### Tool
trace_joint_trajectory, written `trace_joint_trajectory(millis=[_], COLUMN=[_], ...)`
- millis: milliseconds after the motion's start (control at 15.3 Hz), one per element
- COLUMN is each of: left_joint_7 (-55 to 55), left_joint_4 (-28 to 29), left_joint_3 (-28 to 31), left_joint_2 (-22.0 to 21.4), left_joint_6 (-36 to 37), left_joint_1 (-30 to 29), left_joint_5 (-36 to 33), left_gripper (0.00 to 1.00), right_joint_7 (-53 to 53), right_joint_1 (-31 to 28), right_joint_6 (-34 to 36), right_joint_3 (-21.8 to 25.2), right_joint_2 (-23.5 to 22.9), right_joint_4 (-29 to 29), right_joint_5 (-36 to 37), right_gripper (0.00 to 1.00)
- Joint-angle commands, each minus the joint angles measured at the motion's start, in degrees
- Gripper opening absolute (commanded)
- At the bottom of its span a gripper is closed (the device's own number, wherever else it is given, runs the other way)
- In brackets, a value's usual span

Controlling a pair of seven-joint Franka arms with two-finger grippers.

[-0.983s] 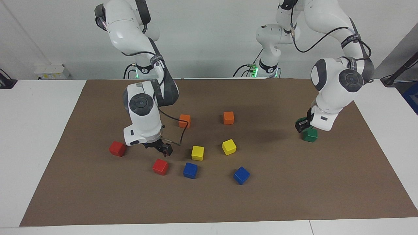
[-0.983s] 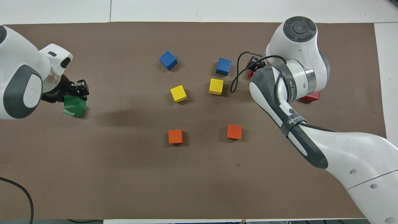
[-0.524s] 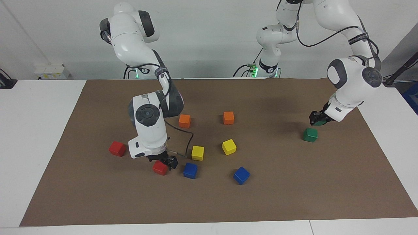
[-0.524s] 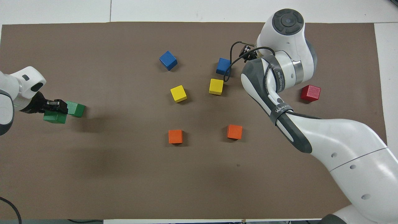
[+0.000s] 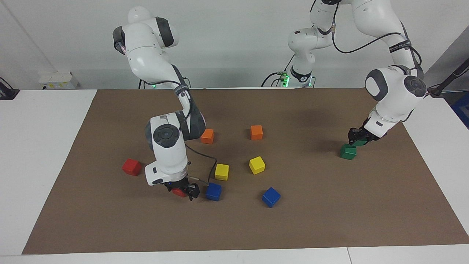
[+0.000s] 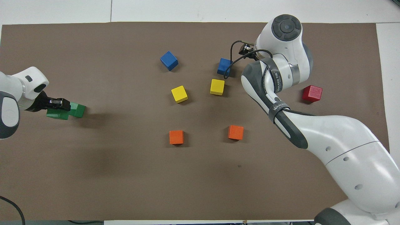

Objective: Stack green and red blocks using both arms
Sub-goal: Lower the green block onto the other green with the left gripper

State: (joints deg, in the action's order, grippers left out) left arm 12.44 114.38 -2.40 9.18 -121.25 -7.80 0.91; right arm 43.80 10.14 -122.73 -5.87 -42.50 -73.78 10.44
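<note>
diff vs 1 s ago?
Right gripper came down from above the mat and is now above and beside a red cube, open. Left gripper, shut on a green cube, swung off the second green cube and is still off to its side, a little above it. Other cubes unmoved.

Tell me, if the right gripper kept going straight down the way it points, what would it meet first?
The right gripper, open and pointing down, is still above and to the side of a red block beside a blue block. It would likely meet that red block or the mat first; depth is unclear.
</note>
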Motion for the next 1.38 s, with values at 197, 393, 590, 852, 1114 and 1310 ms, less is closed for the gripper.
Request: trace_joint_trajectory(millis=[197,393,590,852,1114,1310], left_joint_7=[3.5,3.6,4.6,8.4,8.4,8.6], left_joint_4=[0.8,0.1,0.1,0.2,0.4,0.8], left_joint_3=[0.4,0.4,0.3,0.4,0.4,0.5], left_joint_2=[0.8,1.6,1.9,2.2,2.3,2.3], left_joint_6=[-4.3,-5.2,-5.7,-5.1,-5.7,-5.7], left_joint_1=[1.2,2.4,2.4,1.8,2.2,2.0], left_joint_5=[0.8,0.8,0.8,0.8,0.8,0.7], left_gripper=[0.0,0.03,0.04,0.04,0.15,0.51], right_joint_7=[-0.1,-0.6,-0.9,1.1,1.1,0.0], right_joint_1=[-1.0,-1.3,-1.1,0.0,-0.3,-1.0], right_joint_6=[-5.4,-3.0,-0.1,-1.2,-3.9,-4.3], right_joint_3=[-0.5,-0.5,-0.4,-0.5,-0.6,-0.6], right_joint_2=[0.1,0.6,0.8,0.8,1.7,1.7], right_joint_4=[-4.8,-4.1,-3.2,-4.5,-8.0,-8.2], right_joint_5=[1.1,1.6,1.6,0.7,1.0,1.0], right_gripper=[1.0,1.0,1.0,1.0,1.0,0.49])
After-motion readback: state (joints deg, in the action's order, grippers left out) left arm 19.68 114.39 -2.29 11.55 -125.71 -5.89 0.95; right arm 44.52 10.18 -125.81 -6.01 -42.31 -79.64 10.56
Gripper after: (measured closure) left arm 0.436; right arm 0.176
